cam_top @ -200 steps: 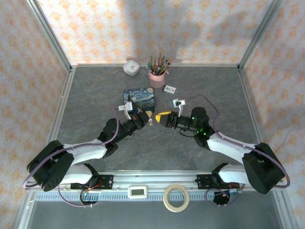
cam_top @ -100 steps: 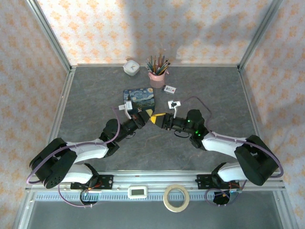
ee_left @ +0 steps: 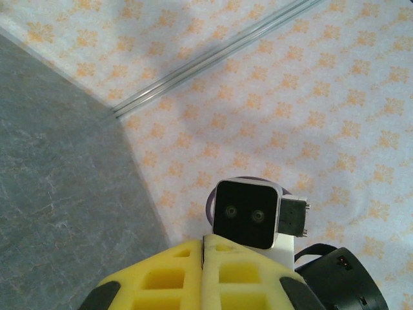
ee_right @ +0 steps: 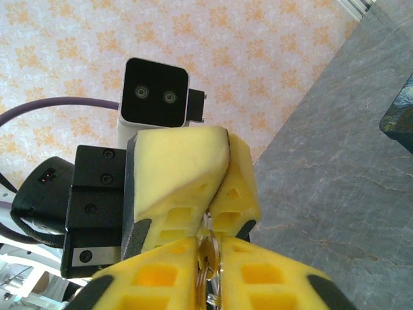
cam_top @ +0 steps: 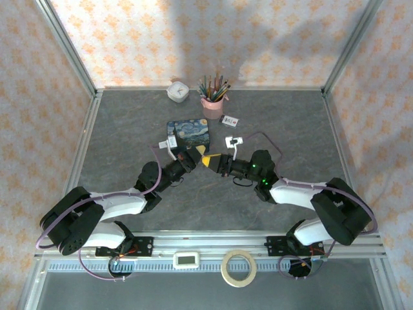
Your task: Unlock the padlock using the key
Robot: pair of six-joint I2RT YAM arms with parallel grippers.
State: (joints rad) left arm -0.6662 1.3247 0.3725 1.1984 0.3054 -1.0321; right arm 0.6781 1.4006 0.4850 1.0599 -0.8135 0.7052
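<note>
Mid-table, my two grippers meet tip to tip just in front of the blue tin (cam_top: pixel 189 132). The left gripper (cam_top: pixel 196 155) is shut, its yellow pads pressed together (ee_left: pixel 204 242). In the right wrist view the left gripper's fingers (ee_right: pixel 181 168) pinch a thin silvery shackle (ee_right: pixel 208 221). Below it the padlock (ee_right: pixel 210 253), a small brownish metal body, sits between the pads of my right gripper (ee_right: pixel 208 252), which is shut on it (cam_top: pixel 208 161). I cannot tell the key apart from the metal clamped between those pads.
A pink cup of pencils (cam_top: pixel 211 106), a white cube (cam_top: pixel 177 92) and a small white card (cam_top: pixel 230 120) stand behind the tin. A tape roll (cam_top: pixel 238 267) and a small white device (cam_top: pixel 187 259) lie on the near rail. Patterned walls enclose the table.
My right arm has reached left until its fingertips met the left gripper, and its jaws have closed from half open onto the metal piece. The left gripper stayed shut and barely moved.
</note>
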